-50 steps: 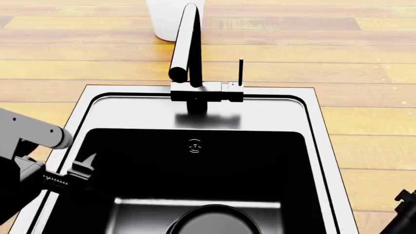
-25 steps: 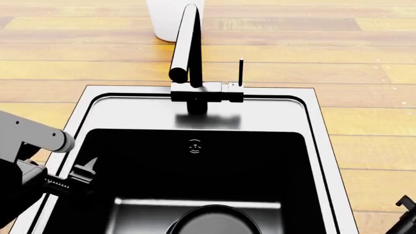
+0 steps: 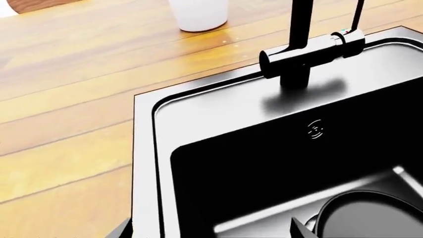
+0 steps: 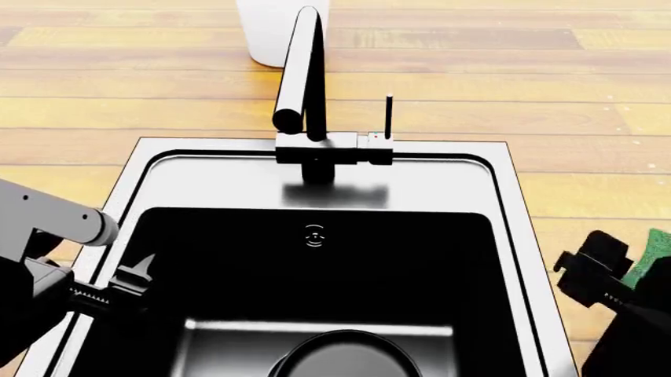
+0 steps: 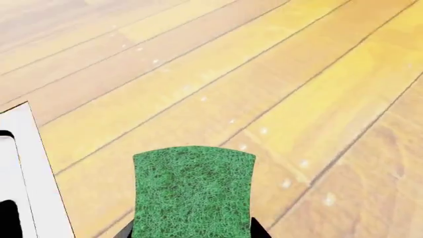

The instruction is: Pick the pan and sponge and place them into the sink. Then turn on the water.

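The black pan [image 4: 341, 355] lies in the dark basin of the steel sink [image 4: 314, 169], at its near side; it also shows in the left wrist view [image 3: 370, 215]. My left gripper [image 4: 124, 284] is open and empty over the sink's left rim [image 3: 148, 163], its jaws wide apart [image 3: 211, 234]. My right gripper [image 4: 599, 284] is shut on the green sponge [image 4: 658, 253] and holds it above the wooden counter, right of the sink. In the right wrist view the sponge [image 5: 193, 191] fills the space between the fingers, green top facing the camera.
A black faucet [image 4: 304, 78] with a thin upright lever [image 4: 389, 118] stands on the sink's back rim. A white cylinder [image 4: 281, 31] stands behind it on the wooden counter [image 4: 587, 102]. The overflow hole [image 4: 314, 235] is in the back wall.
My right gripper has risen into the head view at the right, carrying the green sponge. The left arm has barely shifted. The pan has not moved.
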Available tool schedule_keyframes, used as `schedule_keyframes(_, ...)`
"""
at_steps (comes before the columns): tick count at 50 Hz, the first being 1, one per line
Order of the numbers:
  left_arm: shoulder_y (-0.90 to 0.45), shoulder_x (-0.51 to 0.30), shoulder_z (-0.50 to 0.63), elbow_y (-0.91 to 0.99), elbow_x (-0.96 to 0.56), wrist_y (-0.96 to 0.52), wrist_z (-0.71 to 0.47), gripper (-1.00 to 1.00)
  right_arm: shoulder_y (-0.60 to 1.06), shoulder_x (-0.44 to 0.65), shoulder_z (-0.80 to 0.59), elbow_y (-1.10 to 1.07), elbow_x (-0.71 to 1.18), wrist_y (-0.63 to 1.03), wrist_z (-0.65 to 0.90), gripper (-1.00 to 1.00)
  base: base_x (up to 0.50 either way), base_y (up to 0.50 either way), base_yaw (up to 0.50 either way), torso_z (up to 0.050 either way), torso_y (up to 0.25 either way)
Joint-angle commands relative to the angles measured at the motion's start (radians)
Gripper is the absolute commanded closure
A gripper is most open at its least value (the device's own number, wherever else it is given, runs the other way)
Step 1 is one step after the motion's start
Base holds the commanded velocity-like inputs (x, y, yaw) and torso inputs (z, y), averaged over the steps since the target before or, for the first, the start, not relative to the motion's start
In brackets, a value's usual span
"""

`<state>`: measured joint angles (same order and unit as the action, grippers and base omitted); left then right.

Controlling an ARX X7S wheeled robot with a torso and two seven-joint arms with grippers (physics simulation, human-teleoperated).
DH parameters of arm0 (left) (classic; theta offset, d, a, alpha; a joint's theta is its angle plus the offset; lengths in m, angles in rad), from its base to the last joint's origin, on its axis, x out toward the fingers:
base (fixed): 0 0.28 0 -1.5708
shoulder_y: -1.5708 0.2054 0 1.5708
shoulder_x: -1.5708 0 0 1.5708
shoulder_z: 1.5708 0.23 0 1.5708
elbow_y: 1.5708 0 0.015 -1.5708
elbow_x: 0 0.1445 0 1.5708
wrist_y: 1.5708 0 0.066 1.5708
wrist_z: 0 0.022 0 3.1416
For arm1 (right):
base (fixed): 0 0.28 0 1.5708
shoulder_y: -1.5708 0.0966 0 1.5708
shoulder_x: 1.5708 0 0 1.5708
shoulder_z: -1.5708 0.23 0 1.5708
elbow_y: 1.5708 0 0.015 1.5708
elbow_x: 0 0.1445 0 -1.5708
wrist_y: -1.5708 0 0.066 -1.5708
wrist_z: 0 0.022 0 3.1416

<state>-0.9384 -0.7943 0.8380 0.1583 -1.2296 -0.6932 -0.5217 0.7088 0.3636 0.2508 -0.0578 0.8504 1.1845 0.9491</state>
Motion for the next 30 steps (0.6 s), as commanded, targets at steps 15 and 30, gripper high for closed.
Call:
schedule_keyframes(15, 0.001, -0.045, -0.029, 0.05, -0.035, -0.007, -0.048, -1.0, 0.214, 0.156, -0.362, -0.01, 0.143, 0.173, -0.48, 1.0, 0.0, 0.0, 0.0, 0.0, 0.0)
schedule_keyframes(30, -0.003, -0.077, -0.049, 0.082, -0.055, -0.009, -0.065, -1.0, 0.329, 0.185, -0.622, -0.037, 0.175, 0.243, -0.694, 1.0, 0.0, 0.0, 0.0, 0.0, 0.0)
